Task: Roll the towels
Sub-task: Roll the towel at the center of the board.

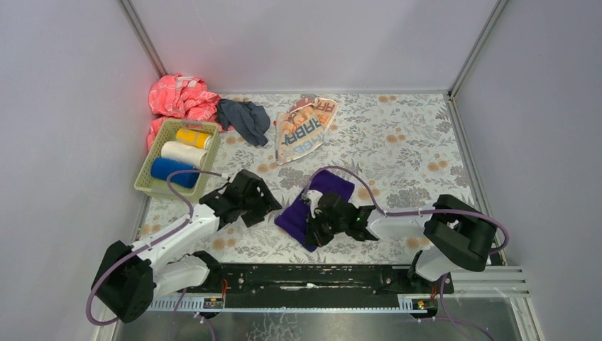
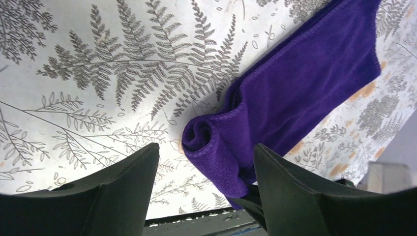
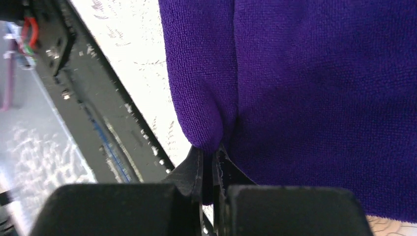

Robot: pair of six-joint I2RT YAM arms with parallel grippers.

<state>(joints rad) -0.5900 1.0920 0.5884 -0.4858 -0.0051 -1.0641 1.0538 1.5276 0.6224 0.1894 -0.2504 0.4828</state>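
On floral cover [image 1: 397,135], right claw [image 3: 209,157] clamps plush purple towel [image 2: 305,83] roll; left claw [image 2: 206,147] spread, empty.

purple towel [image 1: 334,186] lies on the floral cover [image 1: 397,142], right hand [image 1: 312,222] on it, left hand [image 1: 268,204] just beside.

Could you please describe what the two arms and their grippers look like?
The left arm and right arm have white links with bulky black joint housings. A purple cable loops along each. The left gripper and right gripper have matte black, wedge-shaped fingers.
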